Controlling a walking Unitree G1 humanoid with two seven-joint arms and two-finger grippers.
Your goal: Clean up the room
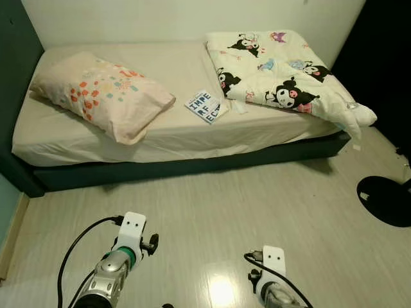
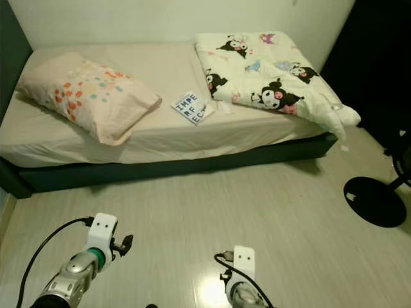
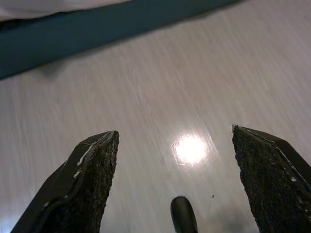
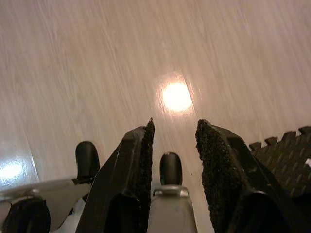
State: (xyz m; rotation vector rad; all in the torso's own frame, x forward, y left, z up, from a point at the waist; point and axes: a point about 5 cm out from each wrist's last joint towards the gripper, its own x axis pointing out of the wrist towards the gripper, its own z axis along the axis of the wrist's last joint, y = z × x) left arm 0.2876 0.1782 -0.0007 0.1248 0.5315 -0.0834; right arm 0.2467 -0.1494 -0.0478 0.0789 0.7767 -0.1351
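Observation:
A bed (image 1: 186, 138) with a beige sheet stands against the far wall. On its left lies a pillow (image 1: 103, 94) with an orange flower print. A blue and white book (image 1: 206, 106) rests near the middle of the mattress. A rumpled quilt (image 1: 282, 74) with cartoon figures covers the right end, one corner hanging over the edge. Both arms are held low over the wooden floor in front of the bed. My left gripper (image 3: 175, 138) is open wide with nothing in it. My right gripper (image 4: 173, 124) is open by a narrow gap, also with nothing in it.
A black round fan base (image 1: 385, 200) stands on the floor at the right. A dark headboard (image 1: 13, 96) borders the bed's left end. The edge of a dark foam mat (image 4: 286, 150) lies by my feet. Light wooden floor (image 1: 257, 205) stretches between me and the bed.

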